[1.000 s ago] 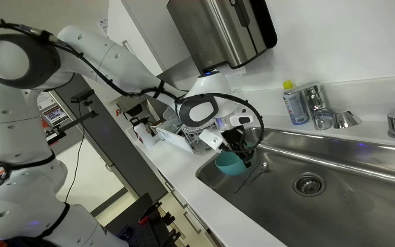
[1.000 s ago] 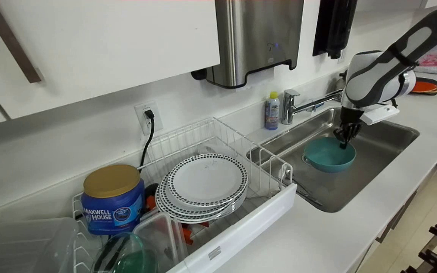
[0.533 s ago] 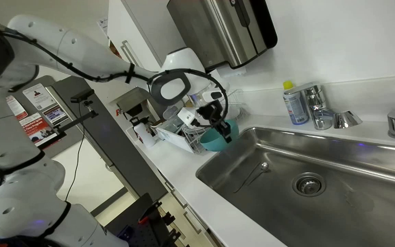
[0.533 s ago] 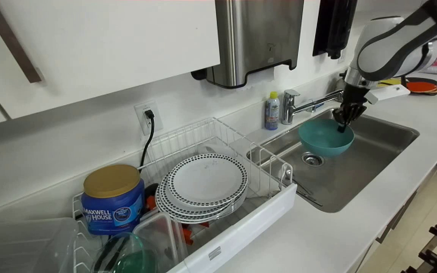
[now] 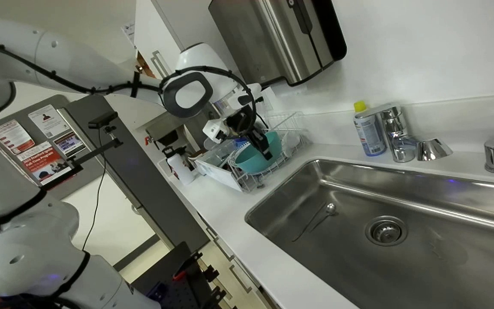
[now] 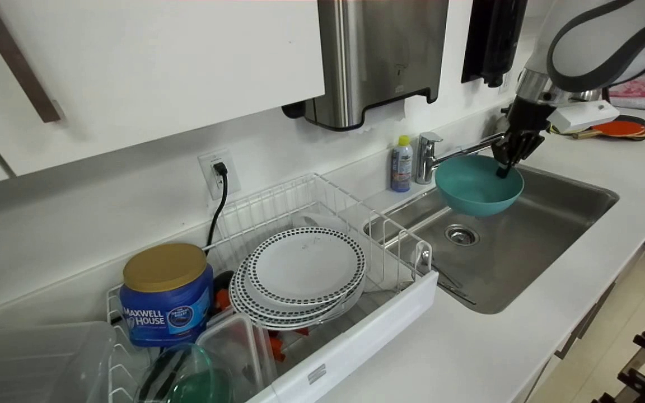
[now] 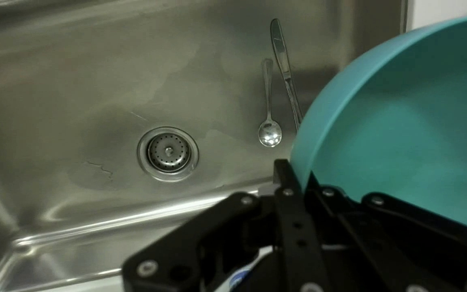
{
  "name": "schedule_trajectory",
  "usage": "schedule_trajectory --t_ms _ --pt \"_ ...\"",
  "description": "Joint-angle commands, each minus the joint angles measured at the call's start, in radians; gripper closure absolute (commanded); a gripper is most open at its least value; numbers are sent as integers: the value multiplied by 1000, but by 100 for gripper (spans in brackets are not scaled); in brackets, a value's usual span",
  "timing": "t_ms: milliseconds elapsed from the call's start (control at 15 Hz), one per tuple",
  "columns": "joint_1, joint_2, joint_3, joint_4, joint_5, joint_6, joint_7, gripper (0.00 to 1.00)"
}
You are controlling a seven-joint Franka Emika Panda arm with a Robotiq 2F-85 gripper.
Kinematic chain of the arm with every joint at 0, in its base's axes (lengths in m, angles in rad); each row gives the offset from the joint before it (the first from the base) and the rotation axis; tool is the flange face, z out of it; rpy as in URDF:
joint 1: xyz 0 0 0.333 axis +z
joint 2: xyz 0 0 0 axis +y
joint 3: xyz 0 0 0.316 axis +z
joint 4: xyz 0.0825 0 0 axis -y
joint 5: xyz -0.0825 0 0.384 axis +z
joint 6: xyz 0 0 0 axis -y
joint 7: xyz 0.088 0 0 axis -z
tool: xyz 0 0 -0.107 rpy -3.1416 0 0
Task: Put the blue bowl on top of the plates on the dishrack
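Rim-clamped by the gripper (image 7: 298, 171), the blue bowl (image 6: 473, 193) is best carried level to the plates (image 6: 307, 266) (eight o'clock, in an exterior view).

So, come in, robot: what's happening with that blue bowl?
Fingers pinching the rim of the blue bowl. Held aloft, not yet on the plates. Wire side of the dishrack stands between; probably must clear it.

Blue bowl (image 6: 476, 193): smooth, looks plastic, soft sheen.
Plates (image 6: 307, 266): smooth, faintly glossy.
Dishrack (image 6: 350, 351): wire, smooth-fronted, looks coated.
Gripper (image 7: 298, 174): mostly matt, with shiny screws (image 7: 147, 268).
Sink (image 7: 75, 93): metal, satin, glossy along its ridges.
Spoon (image 7: 270, 134): polished metal.
Faucet (image 6: 426, 161): mirror-bright metal.
Wall dispenser (image 6: 387, 50): brushed-looking metal.
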Motion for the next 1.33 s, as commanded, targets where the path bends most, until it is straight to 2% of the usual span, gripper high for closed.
schedule_trajectory --t_ms 0,133,400,867,1267 --pt "13 8 -16 2 0 -3 0 95" --pt "12 14 -18 3 0 -3 0 99" --pt "34 -82 -2 -7 77 -10 -34 99" --pt "133 -225 34 13 141 -169 -55 99" --pt "221 -203 82 28 211 -127 -30 99"
